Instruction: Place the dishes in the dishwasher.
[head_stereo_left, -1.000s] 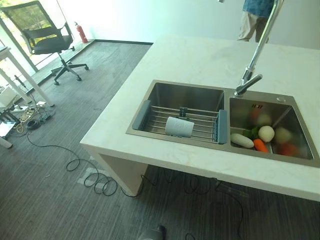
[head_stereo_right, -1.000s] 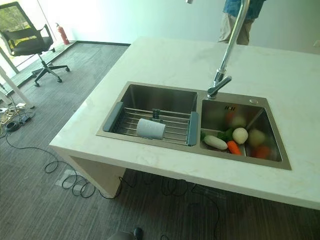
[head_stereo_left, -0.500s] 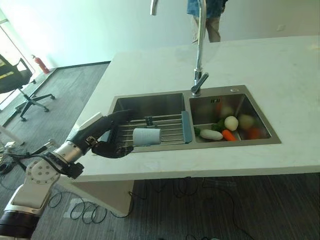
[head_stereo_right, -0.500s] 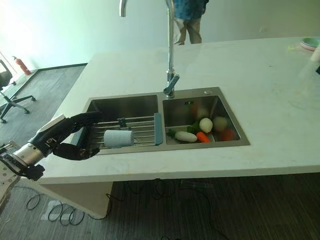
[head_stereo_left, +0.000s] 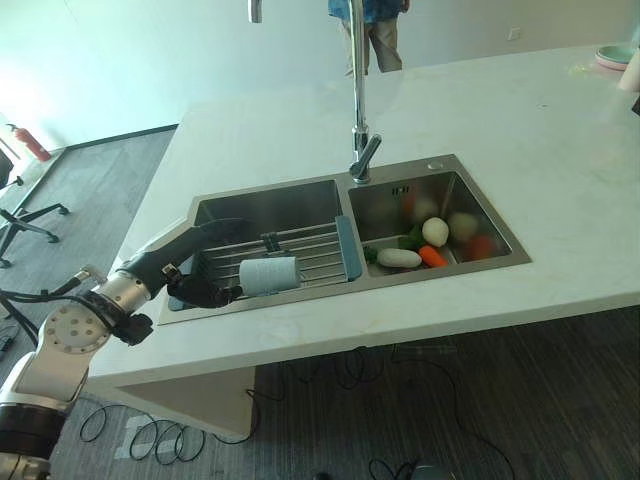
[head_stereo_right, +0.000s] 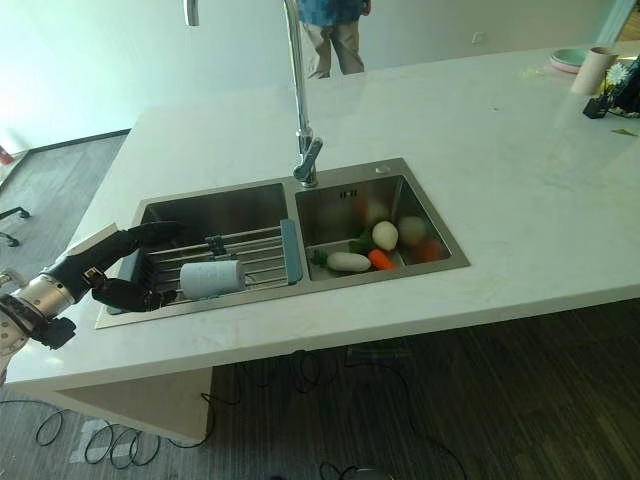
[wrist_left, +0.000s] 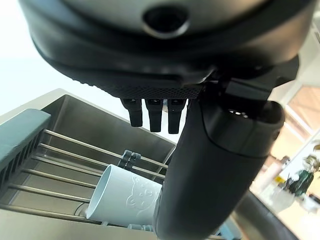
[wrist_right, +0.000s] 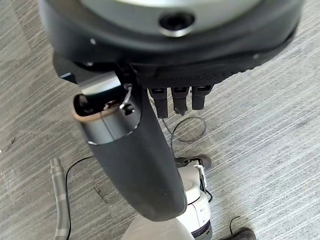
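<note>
left hand spread beside cup on sink rack, faucet behind

Office or lab space with a mock kitchen island: white stone-look counter on a plain base, holding a steel double sink with a tall faucet and a roll-up drying rack. Grey carpet floor, an office chair base, a fire extinguisher by the wall, a person standing behind the counter.
</note>
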